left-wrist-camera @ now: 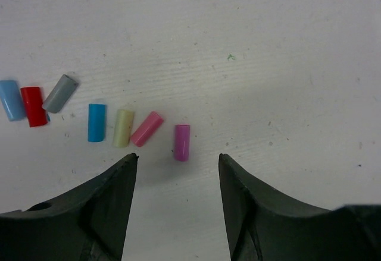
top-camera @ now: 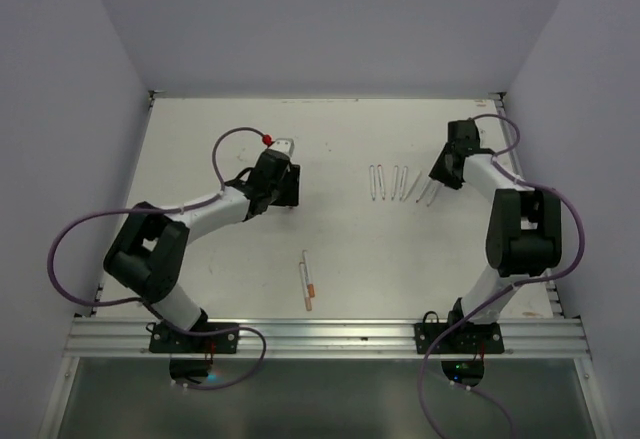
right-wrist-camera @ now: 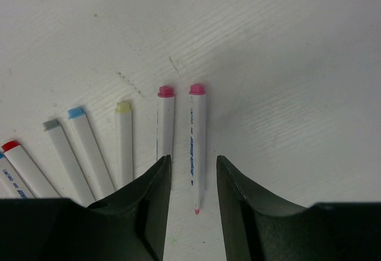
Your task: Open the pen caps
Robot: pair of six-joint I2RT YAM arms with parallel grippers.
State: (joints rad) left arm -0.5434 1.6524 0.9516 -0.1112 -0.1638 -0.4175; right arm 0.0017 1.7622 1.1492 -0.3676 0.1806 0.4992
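Here we hold our left hand [left-wrist-camera: 177, 156] released and bare above the surface [left-wrist-camera: 268, 65], a purple cap [left-wrist-camera: 182, 142] lying just ahead of it at the end of a row of other caps [left-wrist-camera: 96, 122], while our right hand [right-wrist-camera: 193, 159], likewise released, straddles an uncapped pink-ended pen [right-wrist-camera: 199, 136] beside the other pens [right-wrist-camera: 124, 142].

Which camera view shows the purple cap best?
Left wrist view: the purple cap lies close and unhidden, ahead of the open fingers. In the top view I cannot make it out. The right wrist view shows only pens.
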